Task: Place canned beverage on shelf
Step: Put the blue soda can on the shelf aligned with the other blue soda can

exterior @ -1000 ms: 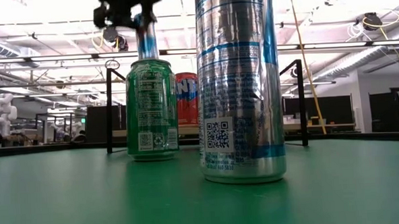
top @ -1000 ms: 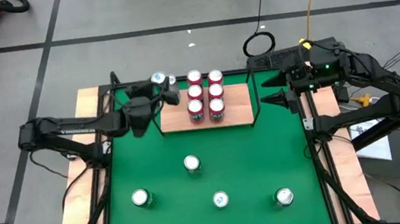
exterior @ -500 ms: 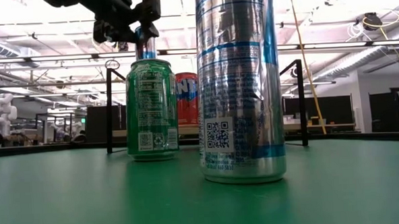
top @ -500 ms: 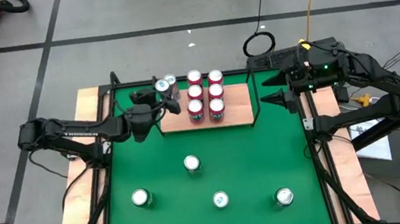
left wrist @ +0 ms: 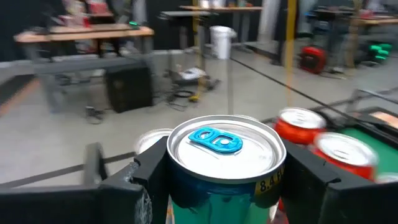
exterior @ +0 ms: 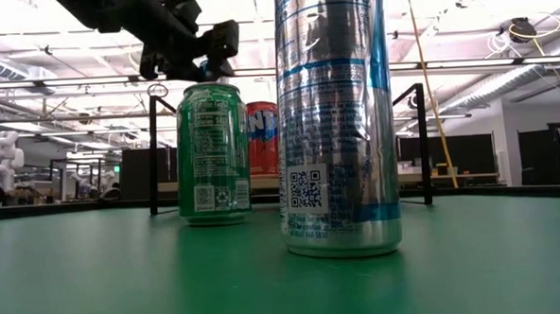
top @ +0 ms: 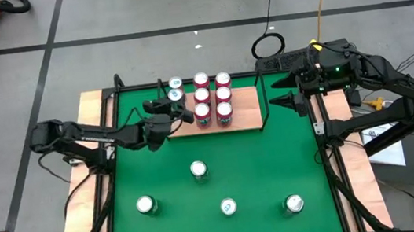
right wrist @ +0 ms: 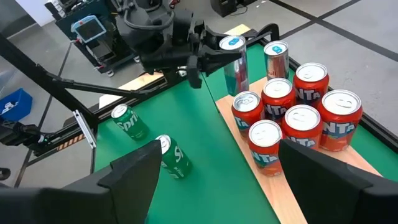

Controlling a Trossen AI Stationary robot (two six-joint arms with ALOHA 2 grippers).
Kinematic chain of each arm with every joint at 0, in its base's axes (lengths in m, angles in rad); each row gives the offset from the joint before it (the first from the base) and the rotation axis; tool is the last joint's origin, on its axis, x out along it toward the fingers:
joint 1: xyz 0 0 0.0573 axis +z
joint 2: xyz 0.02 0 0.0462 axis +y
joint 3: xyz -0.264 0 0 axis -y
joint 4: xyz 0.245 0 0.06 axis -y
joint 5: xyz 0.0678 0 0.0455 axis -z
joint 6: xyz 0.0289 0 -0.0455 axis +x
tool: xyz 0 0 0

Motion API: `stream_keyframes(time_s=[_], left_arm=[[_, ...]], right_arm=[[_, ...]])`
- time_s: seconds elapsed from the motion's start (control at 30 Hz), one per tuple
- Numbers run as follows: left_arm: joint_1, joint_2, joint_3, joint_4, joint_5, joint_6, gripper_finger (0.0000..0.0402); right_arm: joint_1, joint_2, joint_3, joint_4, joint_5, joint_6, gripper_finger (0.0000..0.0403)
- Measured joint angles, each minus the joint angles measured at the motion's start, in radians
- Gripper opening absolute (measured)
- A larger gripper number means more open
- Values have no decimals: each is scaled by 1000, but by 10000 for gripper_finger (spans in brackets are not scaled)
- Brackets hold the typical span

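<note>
Bringing the slim can [top: 174, 97] down beside the red cans [top: 212, 97] on the shelf [top: 243, 115], left claw [top: 178, 108] gripping it after swinging over; right claw [top: 282, 92] waiting open nearby.

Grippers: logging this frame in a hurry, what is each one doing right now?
Left gripper: shut on the slim blue-tabbed can, over the shelf.
Right gripper: open, empty, beside the shelf.
</note>
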Motion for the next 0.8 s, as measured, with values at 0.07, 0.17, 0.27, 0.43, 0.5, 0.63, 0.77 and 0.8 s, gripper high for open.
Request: stream_keyframes(time_s=[0.07,0.17,0.27,0.43,0.5,0.63,0.77,0.8], left_arm=[[2,24,0,20,-38,0,215],[4,49,0,36,-72,-6,215],[9,78,1,36,-100,-51,215],[10,125,1,38,-105,-103,215],[10,144,1,40,-104,-104,215],[10,173,2,49,-109,-98,215],[13,191,4,49,-120,-85,215],[15,193,5,46,-121,-84,215]], right_arm=[[0,0,0,0,0,-1,315],[0,2,0,0,0,-2,315],[0,3,0,0,0,-7,315],[0,7,0,0,0,-11,315],[0,10,0,0,0,-11,315],[0,10,0,0,0,-14,315],[0,11,0,0,-1,-15,315],[0,11,0,0,-1,-14,315]])
